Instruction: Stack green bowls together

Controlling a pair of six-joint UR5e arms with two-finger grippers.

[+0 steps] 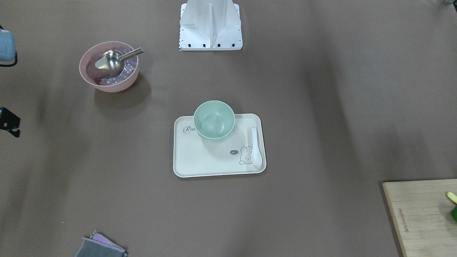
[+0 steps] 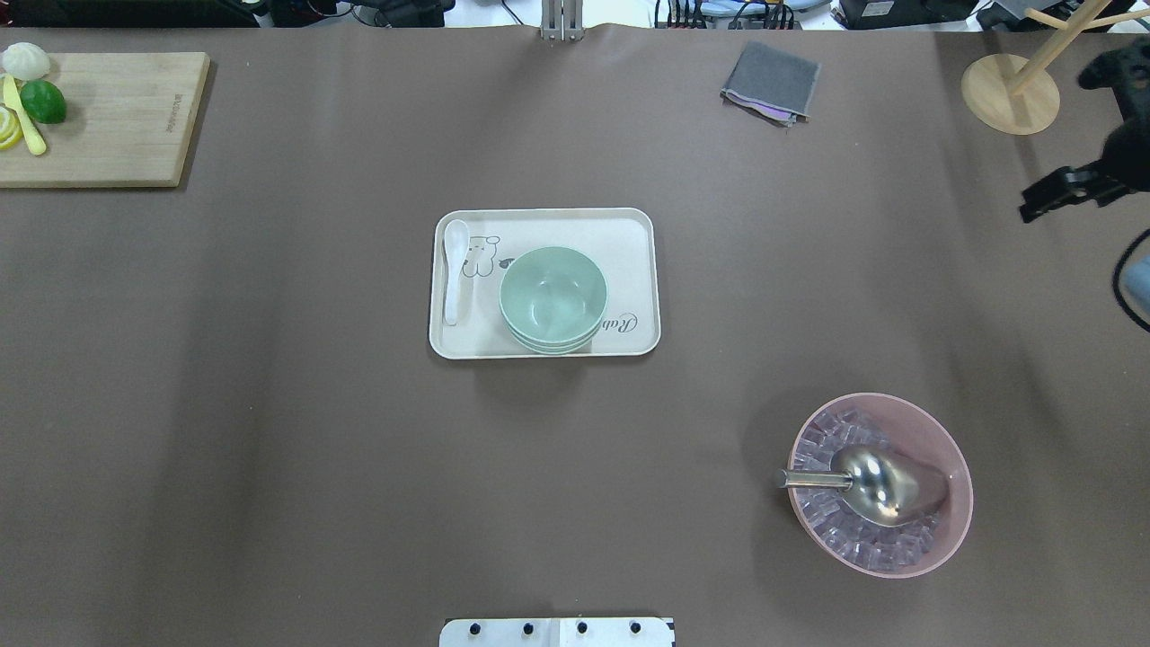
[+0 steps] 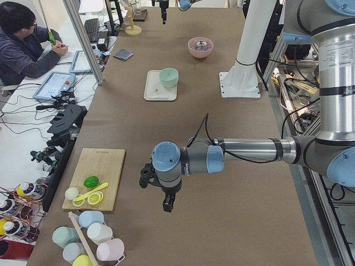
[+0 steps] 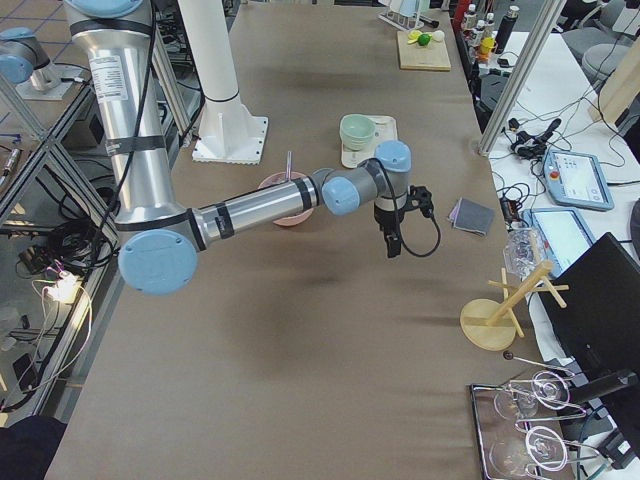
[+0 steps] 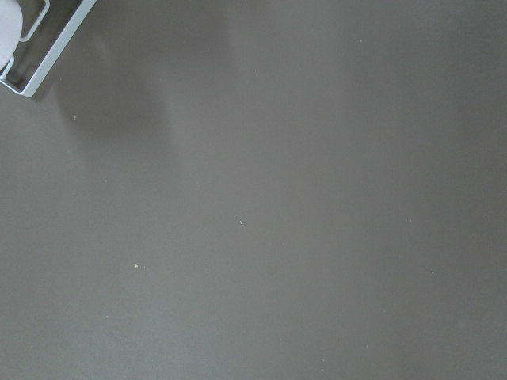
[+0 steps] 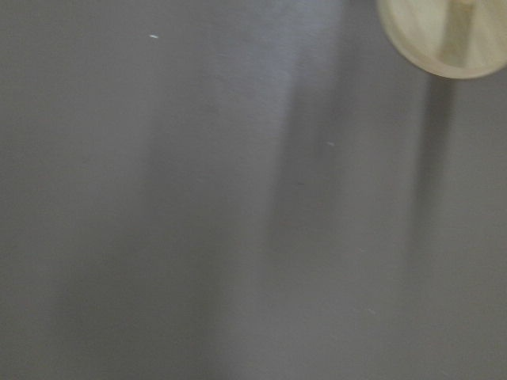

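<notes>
Sitting nested on rectangular tray [image 2: 633, 243]: smooth round green bowls [image 2: 552, 295].

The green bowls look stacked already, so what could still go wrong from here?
The green bowls sit close to the edge of the tray nearest the robot, so a bump might push the stack off. The white spoon lies beside them and could get knocked. The scoop handle juts past the pink bowl rim, where a passing arm might catch it.
</notes>
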